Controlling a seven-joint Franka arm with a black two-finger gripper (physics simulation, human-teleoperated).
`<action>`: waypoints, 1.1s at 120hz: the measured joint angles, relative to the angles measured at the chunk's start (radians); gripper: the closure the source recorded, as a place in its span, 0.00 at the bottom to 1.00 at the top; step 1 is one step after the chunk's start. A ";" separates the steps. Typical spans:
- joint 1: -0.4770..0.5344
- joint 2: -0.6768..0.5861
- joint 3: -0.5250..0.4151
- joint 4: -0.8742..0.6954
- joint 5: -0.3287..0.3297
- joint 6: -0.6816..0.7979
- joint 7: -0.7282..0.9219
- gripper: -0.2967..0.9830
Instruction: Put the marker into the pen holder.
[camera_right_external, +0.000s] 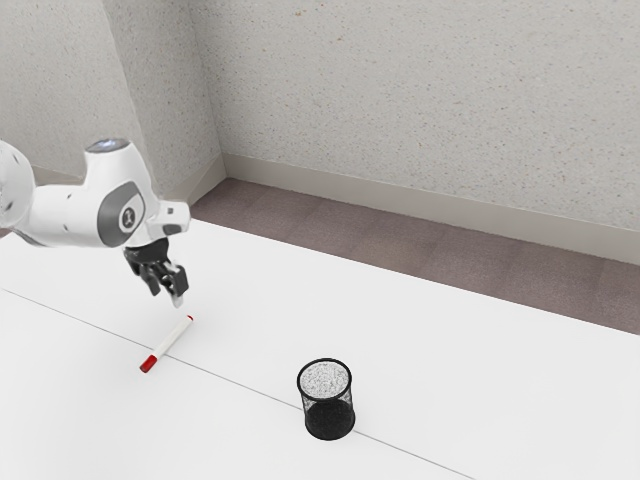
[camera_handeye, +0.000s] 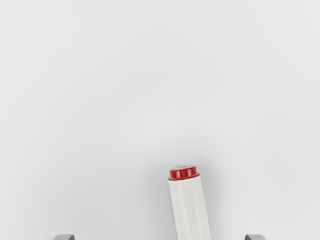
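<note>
My gripper (camera_right_external: 166, 295) at exterior view's left, jaws apart, raised near marker (camera_right_external: 173, 338). Marker lies on white table (camera_right_external: 460, 360), lower left of frame, red at both ends. Black mesh pen holder (camera_right_external: 329, 417) upright, bottom centre, well apart from marker.

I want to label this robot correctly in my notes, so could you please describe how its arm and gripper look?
My arm has smooth, rounded white shells, with a dark grey oval panel carrying a small round emblem, and a grey round cap on top. My gripper is black and angular, with a pale fingertip.
</note>
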 joint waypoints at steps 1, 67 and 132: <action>0.000 0.002 0.000 0.000 -0.002 0.002 -0.002 0.46; -0.025 0.087 -0.004 -0.010 -0.037 0.050 -0.071 0.55; -0.024 0.125 -0.006 0.015 -0.036 0.053 -0.093 0.64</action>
